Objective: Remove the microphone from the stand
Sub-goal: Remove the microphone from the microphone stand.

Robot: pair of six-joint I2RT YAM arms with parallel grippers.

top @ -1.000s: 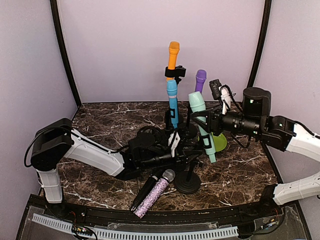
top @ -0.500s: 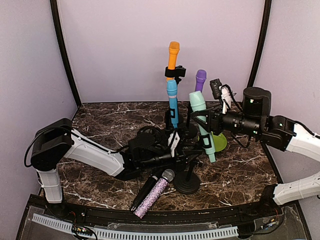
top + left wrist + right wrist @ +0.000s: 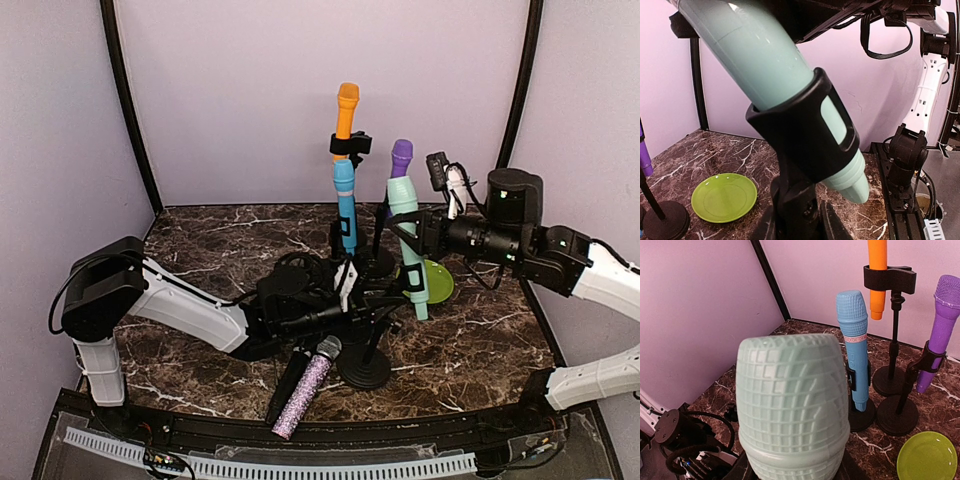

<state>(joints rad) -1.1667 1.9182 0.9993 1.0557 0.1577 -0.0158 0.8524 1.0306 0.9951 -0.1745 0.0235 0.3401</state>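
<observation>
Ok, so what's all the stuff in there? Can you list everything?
mint microphone: one, pale green, middle right, in a clip
orange microphone: one, orange, back, highest
blue microphone: one, blue, back
purple microphone: one, purple, back right
sparkly microphone: one, lilac, lying in front
plate: one, green, right
held stand: one, black, front
other stands: three, black, back
table: one, dark marble
left fingers: black, closed on held stand
right fingers: black, closed on mint microphone
</observation>
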